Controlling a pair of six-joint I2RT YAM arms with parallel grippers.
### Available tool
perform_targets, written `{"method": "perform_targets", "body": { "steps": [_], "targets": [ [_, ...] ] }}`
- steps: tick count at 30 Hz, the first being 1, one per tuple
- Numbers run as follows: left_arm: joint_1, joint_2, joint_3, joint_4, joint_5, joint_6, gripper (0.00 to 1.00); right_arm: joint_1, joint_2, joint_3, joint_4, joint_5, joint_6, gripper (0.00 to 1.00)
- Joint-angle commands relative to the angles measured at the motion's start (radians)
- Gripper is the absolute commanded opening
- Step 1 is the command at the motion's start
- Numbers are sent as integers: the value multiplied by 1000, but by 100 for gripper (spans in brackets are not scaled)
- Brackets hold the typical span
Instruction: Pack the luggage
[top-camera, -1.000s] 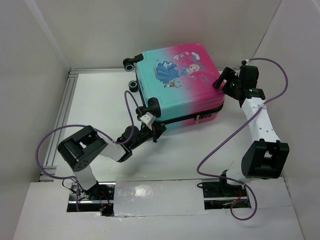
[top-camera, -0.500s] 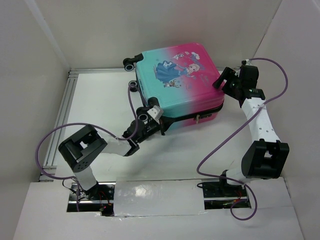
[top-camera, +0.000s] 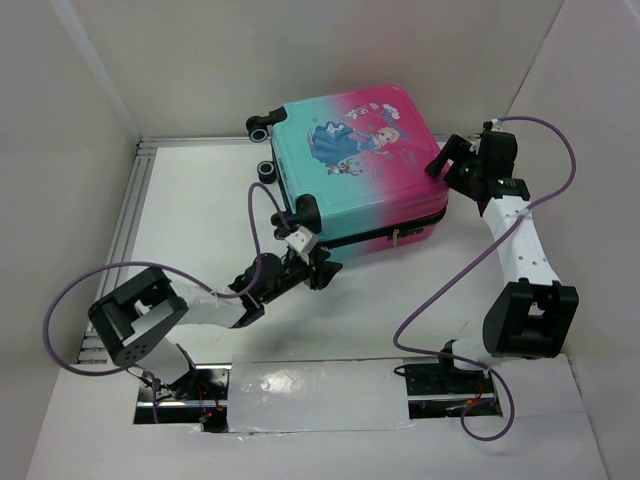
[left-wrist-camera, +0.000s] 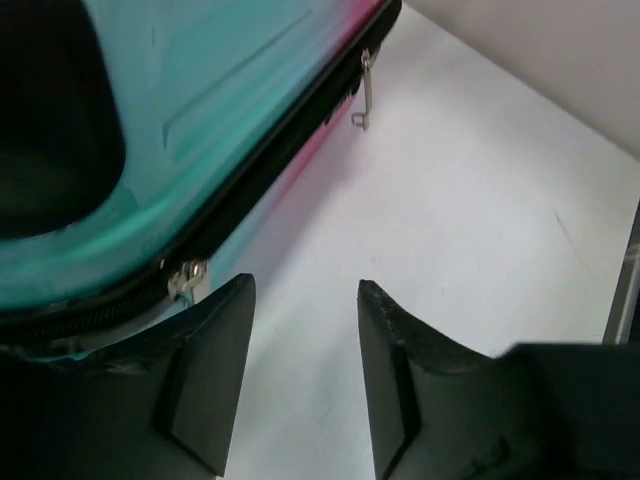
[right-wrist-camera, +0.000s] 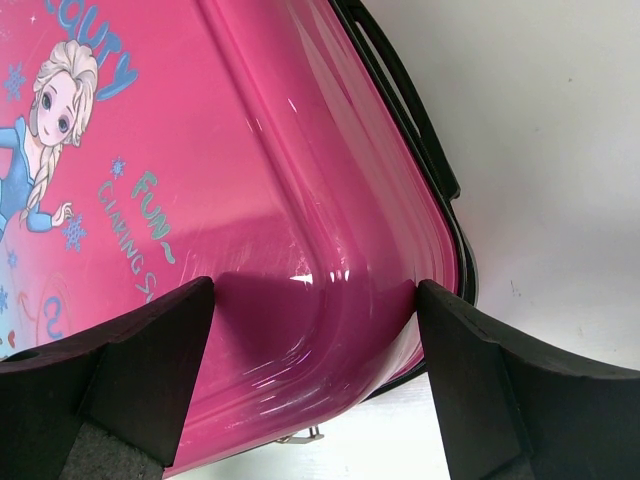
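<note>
The white desk (top-camera: 190, 200) carries the luggage (top-camera: 355, 150), closed but not fully zipped and lying flat near the far edge, right of centre, with its wheels (top-camera: 259, 128) toward the far-left corner. The right tool (top-camera: 440, 160) sits at the pink right corner. Only its wrist view shows the fingers (right-wrist-camera: 140, 360) spread wide astride that corner, released; contact is unclear. The left tool (top-camera: 324, 268) is at the near teal side. Its wrist view alone shows parted, empty fingers over bare desk, just beside a silver zipper pull (left-wrist-camera: 187, 278).
</note>
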Motion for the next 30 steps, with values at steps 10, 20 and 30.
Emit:
{"method": "perform_targets", "body": {
  "steps": [10, 20, 30],
  "targets": [
    [-7, -68, 20, -101, -175, 6, 100, 34, -11, -21, 21, -68, -5, 87],
    [-92, 84, 222, -280, -503, -182, 88, 34, -21, -1, 3, -59, -5, 87],
    [-110, 61, 306, -535, -858, -437, 64, 34, -21, -11, 3, -59, -5, 87]
  ]
}}
